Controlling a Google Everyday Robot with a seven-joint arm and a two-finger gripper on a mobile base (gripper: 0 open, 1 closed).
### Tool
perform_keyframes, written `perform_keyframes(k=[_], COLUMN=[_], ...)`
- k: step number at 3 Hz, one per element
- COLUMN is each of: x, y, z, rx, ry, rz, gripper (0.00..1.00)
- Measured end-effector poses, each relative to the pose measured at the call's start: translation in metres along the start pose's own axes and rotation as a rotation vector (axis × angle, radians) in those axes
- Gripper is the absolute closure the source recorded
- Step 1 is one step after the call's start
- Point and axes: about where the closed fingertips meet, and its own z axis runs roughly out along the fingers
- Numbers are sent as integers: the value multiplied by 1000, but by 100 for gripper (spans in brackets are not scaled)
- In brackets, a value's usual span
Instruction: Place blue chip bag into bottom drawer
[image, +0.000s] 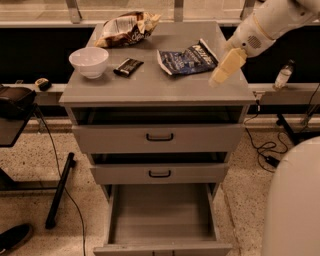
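Well, the blue chip bag (187, 59) lies flat on the desk (150, 87), toward the back right of its top, with its white lettering facing up. My hand (220, 75) hangs just to the right of the bag, over the desk's right edge, pointing down and to the left. It holds nothing, and I cannot tell whether it is clenched or released. Left of the bag lies a small black wrapper (128, 66), then a white bowl (88, 61), and behind them a brown-and-white chip bag (127, 29). Below the top, two shallow drawers with black handles sit slightly ajar. Under them the bottom drawer (162, 212) is pulled well out, its grey inside bare.
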Motion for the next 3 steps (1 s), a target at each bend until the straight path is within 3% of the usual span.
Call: perform_keyframes(k=[1,2,3], x=[-13,-33,-58], y=[-1,-25,-65], z=[5,17,34], rx=[26,137,279], ry=[-43,-110,-149], rz=[-2,26,58], gripper=[0,0,0])
